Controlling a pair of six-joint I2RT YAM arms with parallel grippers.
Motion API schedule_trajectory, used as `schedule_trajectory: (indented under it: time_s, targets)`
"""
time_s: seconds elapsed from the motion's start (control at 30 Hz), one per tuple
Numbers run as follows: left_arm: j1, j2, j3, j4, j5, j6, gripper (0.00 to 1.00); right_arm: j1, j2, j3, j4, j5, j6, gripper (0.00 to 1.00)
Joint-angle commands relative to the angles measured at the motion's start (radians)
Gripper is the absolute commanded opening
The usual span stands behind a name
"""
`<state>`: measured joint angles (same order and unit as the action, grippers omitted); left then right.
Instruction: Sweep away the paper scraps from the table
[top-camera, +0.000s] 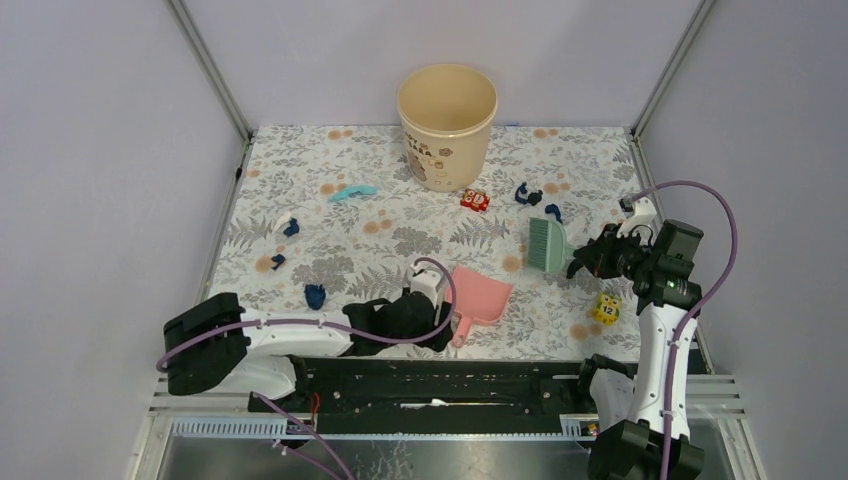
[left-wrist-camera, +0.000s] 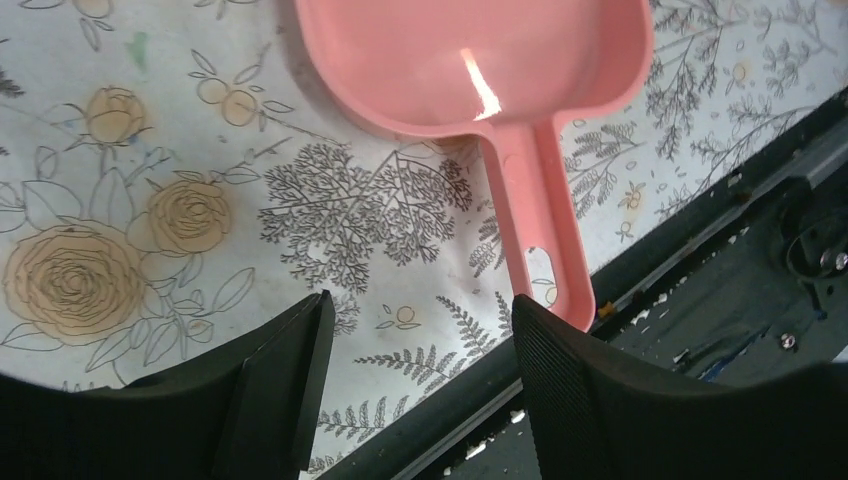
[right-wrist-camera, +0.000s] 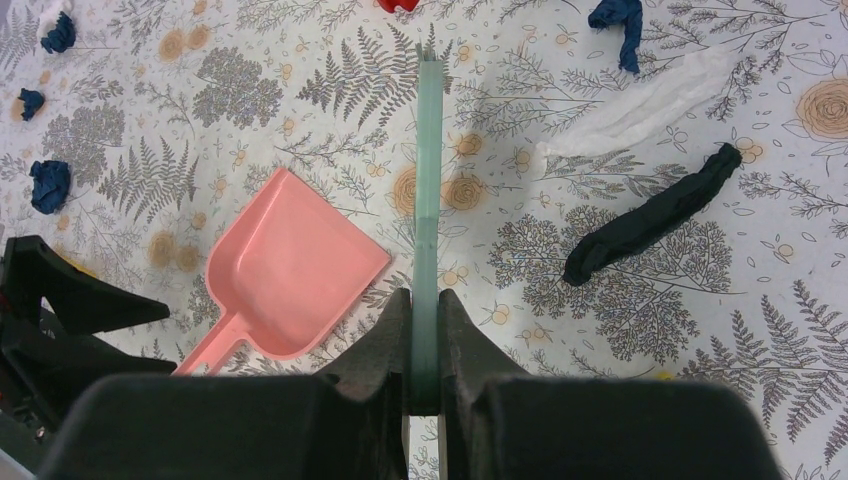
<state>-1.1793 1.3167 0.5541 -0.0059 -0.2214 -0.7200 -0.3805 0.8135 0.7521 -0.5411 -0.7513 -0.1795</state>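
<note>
Pink, mint and navy on a leaf-print tabletop
It is white with grey ferns and small orange flowers; ahead of the black left tool lies a salmon-pink dustpan, the black right tool has a pale mint-green brush between its fingers, navy-blue paper scraps dot the print to that tool's left, a light-blue strip lies far ahead of the left tool, and the bucket is cream.

The table (leaf-printed cloth) carries paper scraps, dustpan, bucket, cubes.

Five dark navy paper scraps, one light-blue strip, one pink dustpan, one green brush, one beige bucket, two toy cubes
</note>
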Motion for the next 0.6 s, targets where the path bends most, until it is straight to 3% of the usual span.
schedule_trajectory:
  time_s: [0.0, 0.17, 0.37, 0.57]
  targets:
    - [-0.044, 0.031, 0.050, -0.035, -0.066, 0.029, 0.69, -0.003, -0.005, 0.018, 0.011, -0.030, -0.011, 0.00]
    - [-0.111, 0.035, 0.069, -0.081, -0.238, -0.079, 0.62, -0.004, -0.004, 0.018, 0.010, -0.029, -0.011, 0.00]
    - [-0.240, -0.015, 0.107, -0.175, -0.470, -0.239, 0.66, -0.002, -0.002, 0.018, 0.010, -0.031, -0.011, 0.00]
    - [-0.302, 0.042, 0.190, -0.130, -0.455, -0.195, 0.66, -0.003, -0.001, 0.020, 0.010, -0.033, -0.012, 0.00]
